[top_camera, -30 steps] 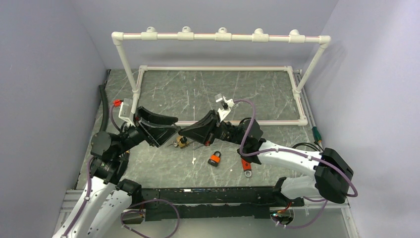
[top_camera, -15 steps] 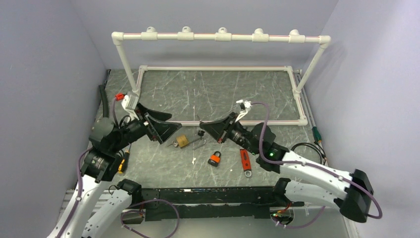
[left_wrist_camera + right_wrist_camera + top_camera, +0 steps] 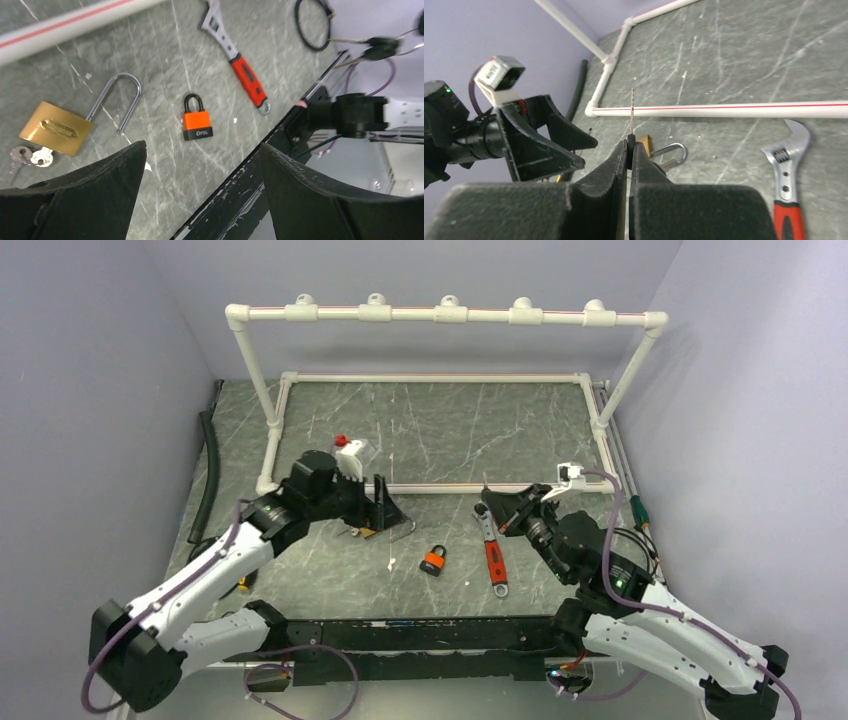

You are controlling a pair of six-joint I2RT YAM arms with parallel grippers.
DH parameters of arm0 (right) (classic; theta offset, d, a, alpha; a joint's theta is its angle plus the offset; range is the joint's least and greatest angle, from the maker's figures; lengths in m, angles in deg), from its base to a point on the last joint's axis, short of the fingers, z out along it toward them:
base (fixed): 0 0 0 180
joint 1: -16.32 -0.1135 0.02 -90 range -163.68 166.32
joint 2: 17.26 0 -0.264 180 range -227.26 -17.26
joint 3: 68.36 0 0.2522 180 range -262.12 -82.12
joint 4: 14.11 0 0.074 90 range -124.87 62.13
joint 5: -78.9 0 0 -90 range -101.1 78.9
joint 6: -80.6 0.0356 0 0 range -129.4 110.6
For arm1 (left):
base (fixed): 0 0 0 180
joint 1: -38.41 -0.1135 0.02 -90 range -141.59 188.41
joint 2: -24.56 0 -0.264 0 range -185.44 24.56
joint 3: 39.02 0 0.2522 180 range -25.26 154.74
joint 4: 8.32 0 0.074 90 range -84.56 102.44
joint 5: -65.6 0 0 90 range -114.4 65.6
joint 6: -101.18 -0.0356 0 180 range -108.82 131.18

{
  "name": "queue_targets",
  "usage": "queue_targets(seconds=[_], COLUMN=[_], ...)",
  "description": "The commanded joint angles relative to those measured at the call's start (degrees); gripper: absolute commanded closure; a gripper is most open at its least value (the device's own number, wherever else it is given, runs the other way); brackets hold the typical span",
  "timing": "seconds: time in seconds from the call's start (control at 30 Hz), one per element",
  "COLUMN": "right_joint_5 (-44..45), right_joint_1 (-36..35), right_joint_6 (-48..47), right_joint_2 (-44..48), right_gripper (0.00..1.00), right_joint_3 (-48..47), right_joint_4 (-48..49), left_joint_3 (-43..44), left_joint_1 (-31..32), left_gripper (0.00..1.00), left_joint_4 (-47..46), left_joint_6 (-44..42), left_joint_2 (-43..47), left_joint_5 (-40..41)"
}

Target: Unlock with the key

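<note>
On the counter (image 3: 450,430), the left gripper (image 3: 388,512) hangs wide open high up, near the brass padlock (image 3: 55,128), whose shackle points toward the right arm. The right gripper (image 3: 629,142), farther off, pinches what looks like the key (image 3: 632,112). The orange padlock (image 3: 196,123) lies between them.

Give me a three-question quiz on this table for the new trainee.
1. True or false: the brass padlock has its shackle open.
2. Which lies nearest the wrench? A) orange padlock B) brass padlock C) keys
3. Fill in: the left fingers are ___ (open or shut).
Key: 1 true; 2 A; 3 open.
</note>
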Motion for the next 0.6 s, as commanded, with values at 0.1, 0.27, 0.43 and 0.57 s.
queue_targets(seconds=[0.1, 0.27, 0.43, 0.57], right_joint_5=[7.4, 8.6, 8.6, 8.7], right_joint_1=[0.1, 0.1, 0.1, 0.1], right_joint_6=[2.5, 2.6, 3.0, 3.3], right_joint_2=[3.9, 3.7, 2.7, 2.6], right_gripper=[1.00, 1.00, 1.00, 1.00], right_joint_3=[0.1, -0.4, -0.6, -0.6], right_joint_4=[-9.7, -11.1, -11.4, -11.7], left_joint_3=[4.2, 7.0, 11.5, 15.6], left_joint_1=[9.2, 16.6, 22.2, 25.5], left_gripper=[0.14, 0.14, 0.12, 0.12], left_joint_4=[0.7, 1.5, 2.9, 5.8], left_joint_6=[-2.6, -2.8, -2.6, -2.2], left_joint_2=[-9.5, -17.1, -25.5, -32.5], left_joint_5=[11.8, 19.2, 23.2, 27.1])
